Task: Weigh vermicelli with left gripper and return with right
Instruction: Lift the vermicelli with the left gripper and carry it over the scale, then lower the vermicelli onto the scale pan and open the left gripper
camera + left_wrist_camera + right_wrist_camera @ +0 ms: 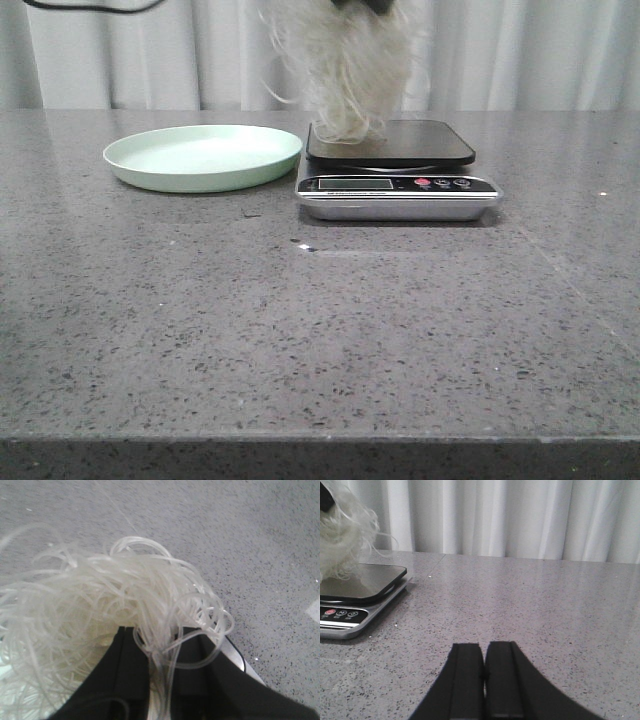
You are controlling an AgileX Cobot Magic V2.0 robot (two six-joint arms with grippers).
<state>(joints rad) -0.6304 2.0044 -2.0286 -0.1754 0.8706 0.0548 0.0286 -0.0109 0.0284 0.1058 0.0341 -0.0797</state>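
Observation:
The vermicelli [345, 70], a fluffy whitish tangle, hangs from the top of the front view with its lower end at the left part of the scale's black platform [400, 142]. My left gripper [161, 645] is shut on the vermicelli [90, 605]; strands run between its black fingers. In the front view the left gripper is only a dark bit at the top edge. The vermicelli also shows in the right wrist view [342, 535] over the scale [355, 587]. My right gripper [483, 652] is shut and empty, low over the table to the right of the scale.
A pale green plate [203, 157] lies empty left of the scale. The silver scale body with display and buttons [398, 190] faces the front. White curtains hang behind the grey speckled table [320, 330].

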